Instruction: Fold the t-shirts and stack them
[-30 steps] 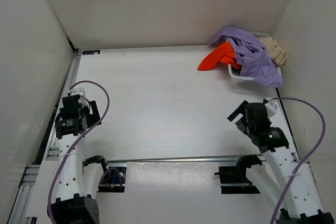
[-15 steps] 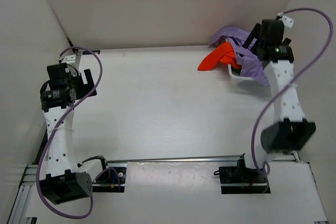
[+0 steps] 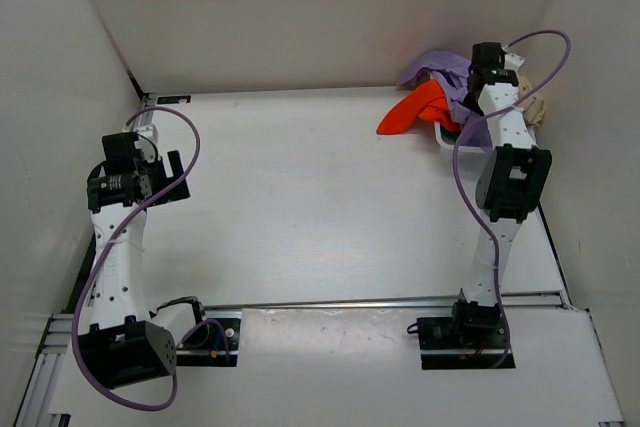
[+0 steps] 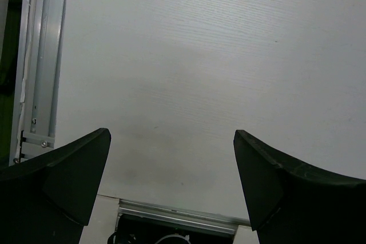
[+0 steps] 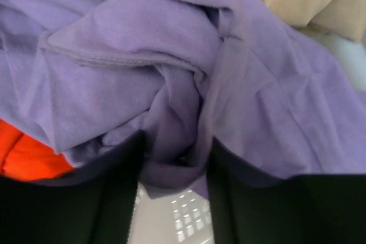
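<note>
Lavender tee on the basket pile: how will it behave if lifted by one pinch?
Likely floppy: the lavender t-shirt lies crumpled in soft folds, one bunched in the right tool. Probably light; it should drape, not hold shape. It lies over the orange-red t-shirt and the basket rim, so it may drag them along.

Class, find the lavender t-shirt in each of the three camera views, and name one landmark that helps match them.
Top external: the lavender t-shirt lies at the upper right.
Left wrist: not in it.
Right wrist: it fills most of the picture.
Shared landmark: the orange-red t-shirt, at the lavender one's lower left in both of those views.
</note>
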`<state>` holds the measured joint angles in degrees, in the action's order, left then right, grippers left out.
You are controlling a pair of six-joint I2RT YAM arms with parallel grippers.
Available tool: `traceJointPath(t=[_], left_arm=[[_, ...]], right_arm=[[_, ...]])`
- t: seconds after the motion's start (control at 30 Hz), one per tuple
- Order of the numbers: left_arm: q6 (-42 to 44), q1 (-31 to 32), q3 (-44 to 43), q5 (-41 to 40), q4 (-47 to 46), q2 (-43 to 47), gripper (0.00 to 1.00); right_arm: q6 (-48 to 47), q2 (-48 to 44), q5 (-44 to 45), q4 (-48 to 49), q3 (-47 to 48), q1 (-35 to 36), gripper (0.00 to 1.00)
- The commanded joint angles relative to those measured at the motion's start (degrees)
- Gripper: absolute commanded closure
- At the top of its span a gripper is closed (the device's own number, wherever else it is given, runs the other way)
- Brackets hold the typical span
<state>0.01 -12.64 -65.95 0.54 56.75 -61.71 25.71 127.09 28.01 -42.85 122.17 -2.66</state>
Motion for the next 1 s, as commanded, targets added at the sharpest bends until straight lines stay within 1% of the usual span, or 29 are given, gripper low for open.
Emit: traceJointPath(t=[0.0,0.03,0.07,0.1,0.17,0.2,0.27,0.33,0.37,0.43,0.47,0.5,0.53,0.57,0.6,0.63,0.67,0.73,0.83,0.87,0.9,0.97], left_arm=[[-0.01,-0.28,0.21,-1.06,-0.33,1.33,0.00],[-0.01,-0.28,0.21,-1.06,-0.33,0.81,0.00],[-0.01,-0.28,0.21,-1.06,-0.33,0.80,0.00],[-0.01,-0.28,0.21,-0.45,-0.33,0.80,0.00],[-0.01,-0.28,0.21,-0.45,-0.33,0.80,0.00],[-0.01,-0.28,0.21,0.07,-0.33,0.80,0.00],[-0.01,-0.28,0.21,0.08,-0.33,0.80,0.00],[-0.01,-0.28,0.74,0.08,-0.33,0.80,0.00],[-0.01,-0.28,0.74,0.08,-0.85,0.80,0.00],[-0.01,-0.28,1.35,0.08,-1.38,1.51,0.00],[-0.01,-0.28,1.35,0.08,-1.38,2.12,0.00],[-0.01,-0.28,1.35,0.60,-1.38,2.65,0.00],[-0.01,-0.28,1.96,0.61,-1.38,2.65,0.00],[-0.01,-0.28,1.97,1.22,-1.38,3.26,0.00],[-0.01,-0.28,1.97,1.22,-1.38,3.79,0.00],[-0.01,-0.28,1.97,1.22,-1.38,3.79,0.00],[-0.01,-0.28,1.97,1.22,-1.38,4.32,0.00],[-0.01,-0.28,1.97,1.22,-1.91,4.32,0.00],[-0.01,-0.28,1.44,1.22,-1.91,4.32,0.00],[-0.01,-0.28,0.92,1.22,-1.91,4.32,0.00],[-0.01,-0.28,0.91,1.22,-1.91,3.80,0.00],[-0.01,-0.28,-0.40,1.22,-2.44,3.79,0.00]], right_arm=[[1.62,-5.69,3.28,3.20,1.67,-0.07,0.68],[1.62,-6.67,4.50,3.21,0.54,-0.07,0.80],[1.62,-7.72,6.69,3.91,0.53,-0.07,0.95],[0.84,-10.17,7.58,3.91,0.53,0.45,1.00],[-0.92,-12.99,8.20,4.44,0.53,0.99,1.00],[-2.23,-16.40,8.72,5.57,-0.08,2.29,1.00],[-6.71,-20.28,8.73,7.86,-0.09,3.88,1.00],[-10.05,-26.87,7.68,10.93,-0.09,7.56,1.00],[-13.64,-31.42,5.41,12.25,-0.09,11.06,1.00],[-17.26,-36.01,1.37,16.91,-0.70,15.29,1.00],[-20.32,-40.30,-1.53,18.84,-1.40,19.66,1.00],[-21.22,-42.34,-8.78,20.77,-2.80,21.79,1.00],[-21.23,-44.27,-12.94,24.44,-3.68,23.73,1.00],[-21.23,-47.51,-17.33,26.31,-4.56,26.36,1.00],[-19.49,-48.76,-20.94,28.07,-5.35,27.69,1.00],[-18.87,-49.56,-23.15,29.30,-5.36,29.10,1.00],[-18.16,-50.09,-24.13,30.88,-6.15,31.98,1.00],[-15.97,-50.09,-22.13,30.90,-6.15,36.12,1.00],[-11.58,-49.49,-16.42,30.90,-11.76,40.34,1.00],[-8.00,-49.48,-15.10,30.90,-13.61,41.14,1.00],[-6.05,-48.70,-13.87,30.11,-17.02,41.93,1.00],[-2.70,-46.15,-11.06,28.19,-19.50,44.05,1.00]])
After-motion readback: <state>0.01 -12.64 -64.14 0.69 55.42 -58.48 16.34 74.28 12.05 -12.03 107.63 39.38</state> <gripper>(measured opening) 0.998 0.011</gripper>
